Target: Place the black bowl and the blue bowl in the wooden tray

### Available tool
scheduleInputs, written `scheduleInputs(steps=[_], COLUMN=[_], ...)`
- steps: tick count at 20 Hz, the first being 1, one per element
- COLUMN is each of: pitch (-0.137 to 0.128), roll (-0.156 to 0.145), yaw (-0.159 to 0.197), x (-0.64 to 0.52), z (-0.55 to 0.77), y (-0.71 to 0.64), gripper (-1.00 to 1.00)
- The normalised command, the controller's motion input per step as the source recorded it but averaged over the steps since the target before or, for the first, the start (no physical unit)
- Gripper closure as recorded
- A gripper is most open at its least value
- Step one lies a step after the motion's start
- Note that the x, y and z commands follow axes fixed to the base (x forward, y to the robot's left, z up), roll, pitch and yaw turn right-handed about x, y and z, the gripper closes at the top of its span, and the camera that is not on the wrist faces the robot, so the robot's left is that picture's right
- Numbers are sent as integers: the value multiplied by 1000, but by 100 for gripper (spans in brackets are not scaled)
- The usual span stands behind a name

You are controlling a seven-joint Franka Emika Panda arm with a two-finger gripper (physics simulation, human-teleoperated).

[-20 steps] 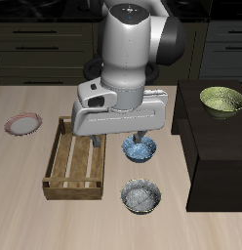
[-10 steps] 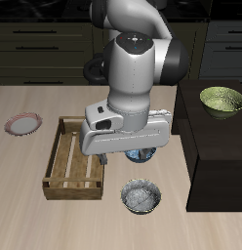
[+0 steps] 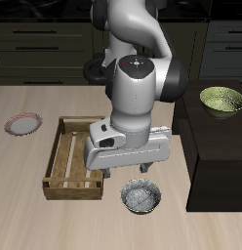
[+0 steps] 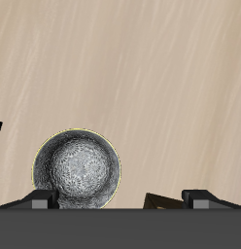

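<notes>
The black bowl (image 3: 141,196) stands on the table near the front edge, beside the wooden tray (image 3: 74,161); its inside is mottled grey-white. It also shows in the wrist view (image 4: 78,170), partly hidden by my gripper and upright. My gripper (image 3: 128,174) hangs just behind and above the bowl, open and empty, with its fingertips (image 4: 40,199) spread wide. The tray holds nothing that I can see. The blue bowl is hidden behind my gripper's body.
A pink-rimmed plate (image 3: 22,124) lies on the table to the left of the tray. An olive-green bowl (image 3: 221,100) sits on a dark raised block (image 3: 216,156) that runs along the table's edge close to the black bowl.
My arm has moved toward the table's front edge, from above the blue bowl toward the black bowl, and now covers the blue bowl. The bowls and tray have not moved.
</notes>
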Motion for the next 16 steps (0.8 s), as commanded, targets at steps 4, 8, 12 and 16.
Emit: scheduleInputs(steps=[4, 8, 12, 16], pitch=[19, 29, 14, 30], roll=[20, -16, -4, -8], yaw=[24, 6, 12, 4], x=[-37, 39, -16, 45], z=[-226, -244, -154, -322], y=[98, -32, -12, 25], gripper=[-100, -100, -100, -100])
